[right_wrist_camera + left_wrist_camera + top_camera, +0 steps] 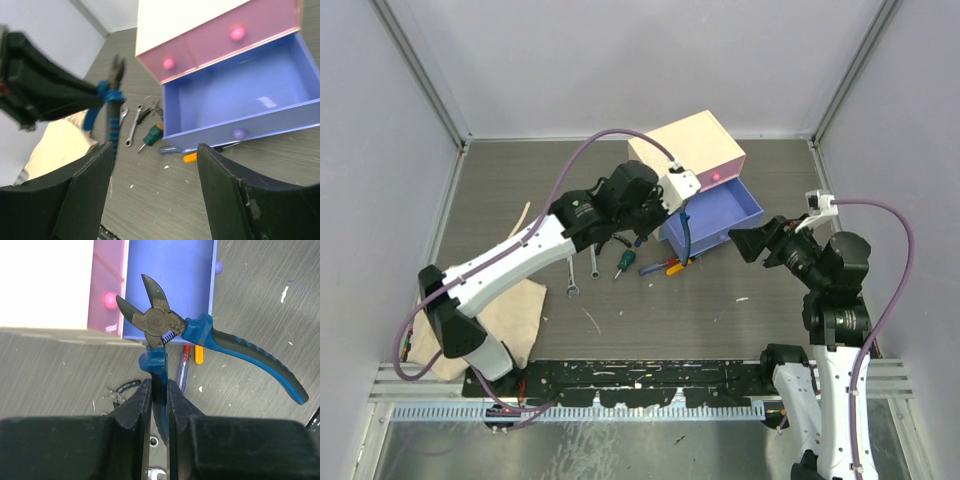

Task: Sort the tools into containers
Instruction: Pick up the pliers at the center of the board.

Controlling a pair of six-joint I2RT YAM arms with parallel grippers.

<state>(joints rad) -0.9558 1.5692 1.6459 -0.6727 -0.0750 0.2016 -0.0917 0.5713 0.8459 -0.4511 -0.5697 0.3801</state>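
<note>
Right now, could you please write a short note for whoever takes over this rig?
Left gripper: jaws shut on one handle of the blue-handled pliers, held up by the open purple drawer.
Right gripper: open, empty, facing that drawer.
Drawer looks empty; pink drawers shut. Nothing sorted yet.
To do: drop the pliers, then two wrenches, green screwdriver and red and orange screwdrivers from the table.

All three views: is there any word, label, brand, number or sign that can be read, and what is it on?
No readable text in any view.
Left arm: a small round mark on its dark housing, too small to read.
Pliers: the rusty head and blue handles show no brand or number.
Chest and blue drawer: plain faces, no labels.
</note>
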